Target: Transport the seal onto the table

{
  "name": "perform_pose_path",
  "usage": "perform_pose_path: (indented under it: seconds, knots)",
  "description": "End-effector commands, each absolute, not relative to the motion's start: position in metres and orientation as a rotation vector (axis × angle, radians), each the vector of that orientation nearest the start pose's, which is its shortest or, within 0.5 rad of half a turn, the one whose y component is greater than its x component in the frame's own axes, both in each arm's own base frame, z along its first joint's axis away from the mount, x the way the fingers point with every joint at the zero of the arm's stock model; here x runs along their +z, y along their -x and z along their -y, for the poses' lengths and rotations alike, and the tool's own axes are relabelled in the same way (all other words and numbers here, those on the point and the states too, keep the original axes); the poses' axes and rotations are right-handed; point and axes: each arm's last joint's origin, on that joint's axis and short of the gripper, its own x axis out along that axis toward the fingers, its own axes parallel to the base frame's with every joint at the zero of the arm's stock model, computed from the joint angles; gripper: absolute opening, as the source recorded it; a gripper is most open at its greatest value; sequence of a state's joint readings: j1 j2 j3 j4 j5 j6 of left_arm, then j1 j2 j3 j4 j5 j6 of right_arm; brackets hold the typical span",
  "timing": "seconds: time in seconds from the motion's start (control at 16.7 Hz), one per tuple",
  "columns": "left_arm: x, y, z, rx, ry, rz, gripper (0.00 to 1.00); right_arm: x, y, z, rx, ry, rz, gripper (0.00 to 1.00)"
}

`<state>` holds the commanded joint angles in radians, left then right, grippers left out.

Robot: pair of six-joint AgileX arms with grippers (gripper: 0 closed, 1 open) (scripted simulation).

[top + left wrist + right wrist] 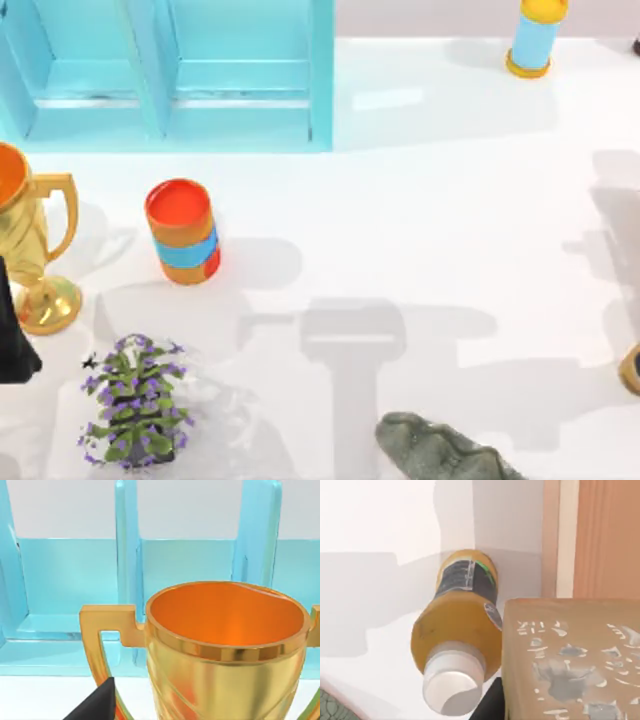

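Gold trophy (pixel 30 250) at left edge; orange-blue cup (pixel 183 232) beside it; purple plant (pixel 137 402) below; blue shelf (pixel 170 75) behind.

Overhead view shares trophy (pixel 30 250) with near left-wrist view.

A glossy white counter (pixel 420 200) is seen. The shelf (pixel 170 75) is light blue, the trophy (pixel 30 250) gold, the cup (pixel 183 232) orange with a blue band. The seal (pixel 570 660) is tan with pale marks; the bottle (pixel 457 630) is orange.
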<state>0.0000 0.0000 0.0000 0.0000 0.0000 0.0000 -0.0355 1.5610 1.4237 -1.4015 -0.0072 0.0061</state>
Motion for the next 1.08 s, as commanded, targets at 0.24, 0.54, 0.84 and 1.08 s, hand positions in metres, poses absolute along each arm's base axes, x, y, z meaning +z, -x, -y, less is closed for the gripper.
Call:
perform_pose_path:
  seconds: [0.24,0.54,0.84,1.08]
  knots:
    - [0.16,-0.106,0.001,0.0,0.0,0.0,1.0,0.293,-0.268,-0.004,-0.007,-0.004,-1.568,0.0]
    - [0.16,-0.106,0.001,0.0,0.0,0.0,1.0,0.299,-0.272,-0.002,-0.016,-0.014,-1.544,0.0]
    - [0.16,-0.106,0.001,0.0,0.0,0.0,1.0,0.343,-0.296,-0.009,-0.027,-0.02,-1.359,0.0]
    - [0.16,-0.106,0.001,0.0,0.0,0.0,1.0,0.368,-0.332,-0.032,-0.003,-0.036,-1.215,0.0]
